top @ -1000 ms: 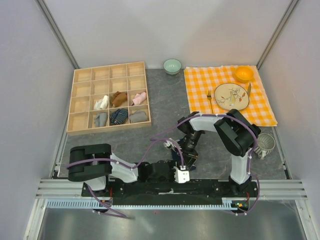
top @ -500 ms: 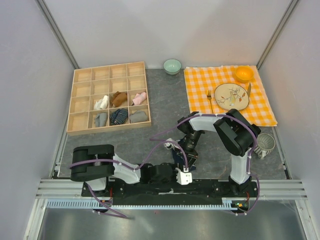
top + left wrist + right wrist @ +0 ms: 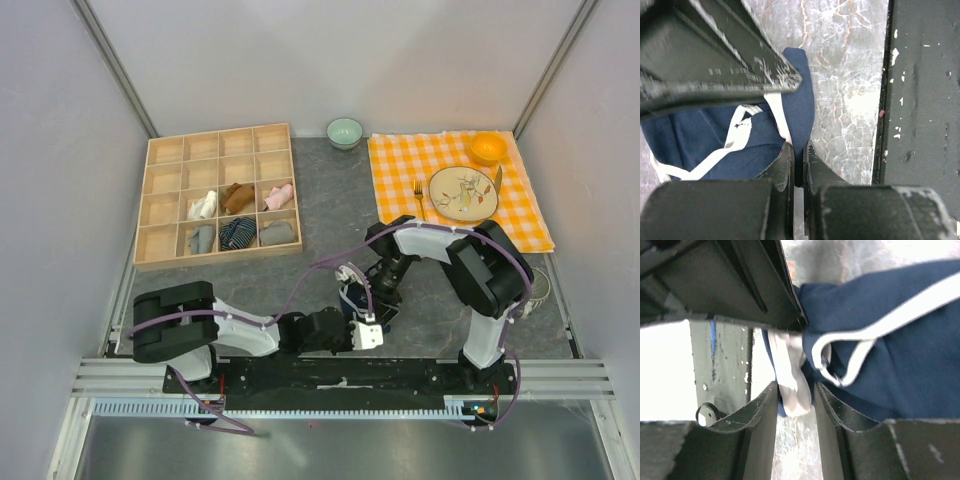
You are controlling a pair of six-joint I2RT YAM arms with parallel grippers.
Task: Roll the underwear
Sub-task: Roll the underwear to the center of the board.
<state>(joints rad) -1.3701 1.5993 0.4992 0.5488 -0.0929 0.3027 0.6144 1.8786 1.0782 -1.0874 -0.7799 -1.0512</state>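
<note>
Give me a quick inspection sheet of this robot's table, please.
Surface: grey marbled tabletop.
Job's things: navy underwear, bunched, near the front edge between the arms.
Clutter: wooden divider tray holding rolled garments; green bowl; checked cloth carrying plate, fork, orange bowl.
Grippers: left end effector pinches the underwear; right end effector is open at it.
Cables: purple cables looped along both arms.
Surroundings: grey walls; metal rail in front.

Bare grey tabletop (image 3: 320, 228) lies open from 10 to 1 o'clock of the underwear (image 3: 350, 296). The right gripper (image 3: 374, 303) blocks 3 o'clock and the left gripper (image 3: 358, 318) blocks 6 o'clock. The black base rail (image 3: 920, 125) seemingly runs just in front of the left gripper.
</note>
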